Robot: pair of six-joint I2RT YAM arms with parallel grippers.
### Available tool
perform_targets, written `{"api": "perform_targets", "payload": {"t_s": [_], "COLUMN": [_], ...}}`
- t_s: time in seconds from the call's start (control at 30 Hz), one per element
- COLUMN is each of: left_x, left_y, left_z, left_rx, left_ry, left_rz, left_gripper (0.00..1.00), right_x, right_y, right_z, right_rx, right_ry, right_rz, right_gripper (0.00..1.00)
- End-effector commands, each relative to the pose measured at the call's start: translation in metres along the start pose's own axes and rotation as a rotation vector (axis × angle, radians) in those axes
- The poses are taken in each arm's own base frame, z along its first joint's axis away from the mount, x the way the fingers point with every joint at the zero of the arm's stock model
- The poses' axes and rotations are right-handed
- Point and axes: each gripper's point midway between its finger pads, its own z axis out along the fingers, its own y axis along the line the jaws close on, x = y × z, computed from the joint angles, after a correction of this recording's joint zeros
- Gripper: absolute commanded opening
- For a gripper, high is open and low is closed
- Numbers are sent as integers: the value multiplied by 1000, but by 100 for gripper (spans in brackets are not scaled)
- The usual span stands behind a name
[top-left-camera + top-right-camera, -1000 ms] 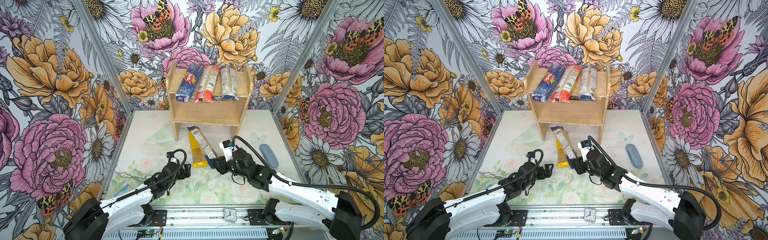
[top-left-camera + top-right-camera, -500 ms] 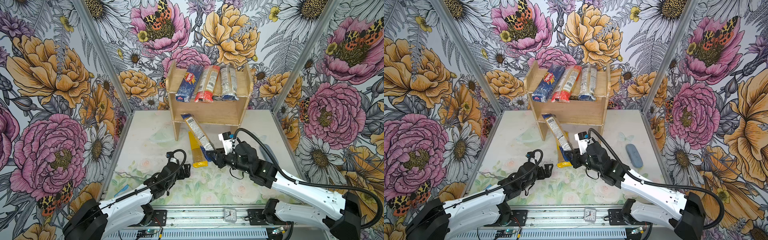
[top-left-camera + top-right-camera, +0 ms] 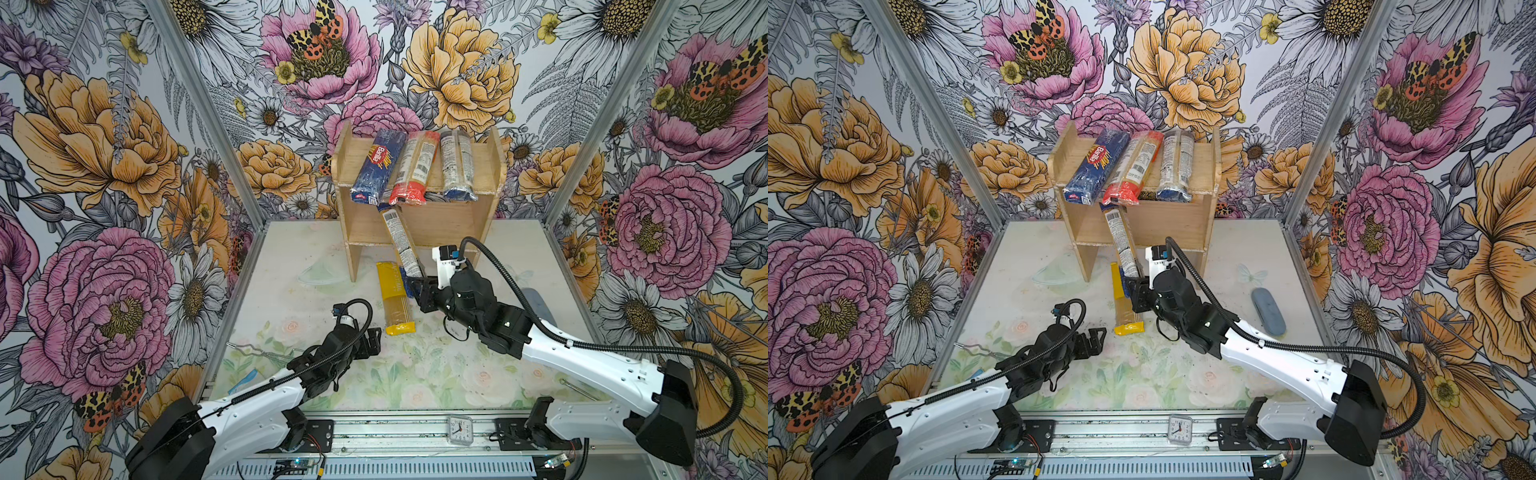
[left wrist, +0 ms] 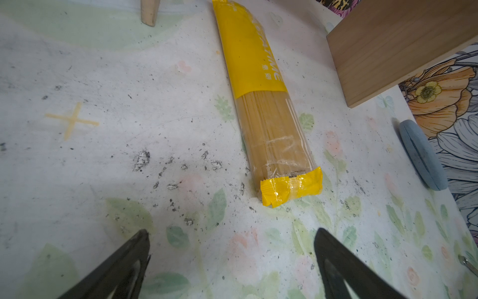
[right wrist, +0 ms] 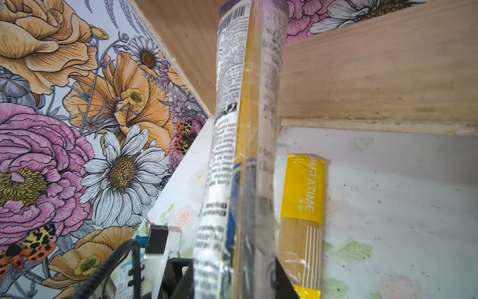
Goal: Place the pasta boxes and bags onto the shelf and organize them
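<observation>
The light-wood shelf (image 3: 419, 224) stands at the back; its top tier holds the blue Barilla box (image 3: 376, 166), a red-ended bag (image 3: 415, 168) and a grey-labelled bag (image 3: 457, 166). My right gripper (image 3: 415, 282) is shut on the near end of another grey-labelled bag (image 3: 1121, 241), held off the table and tilted up, its far end in front of the shelf just under the top tier. The wrist view shows this held bag (image 5: 243, 129) between the jaws. A yellow-ended bag (image 3: 395, 297) lies flat on the table. My left gripper (image 4: 232, 240) is open and empty, just short of that yellow-ended bag (image 4: 271, 124).
A grey-blue oval object (image 3: 1268, 309) lies on the table at the right. A small clock (image 3: 459, 430) sits on the front rail. A white-blue packet (image 3: 243, 380) lies at the front left edge. Floral walls close in three sides.
My right gripper has moved toward the shelf and lifted the grey-labelled bag, whose far end rose from the table to the front of the shelf. The left arm stayed still.
</observation>
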Motion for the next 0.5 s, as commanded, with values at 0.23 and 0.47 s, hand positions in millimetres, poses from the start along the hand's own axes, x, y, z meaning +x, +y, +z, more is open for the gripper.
{"api": "perform_targets", "payload": {"t_s": [0.23, 0.47], "left_x": [-3, -3], "left_y": [-3, -2], "left_z": [-1, -2], "left_rx": [3, 3], "left_ry": [-14, -17], "left_rz": [0, 8], "left_gripper": [99, 99], "right_x": [-100, -110], "right_y": [61, 53], "right_z": [14, 29], "right_rx": [-25, 74], "right_ry": [-370, -439], "right_rz": [7, 74], "right_gripper": [0, 0]}}
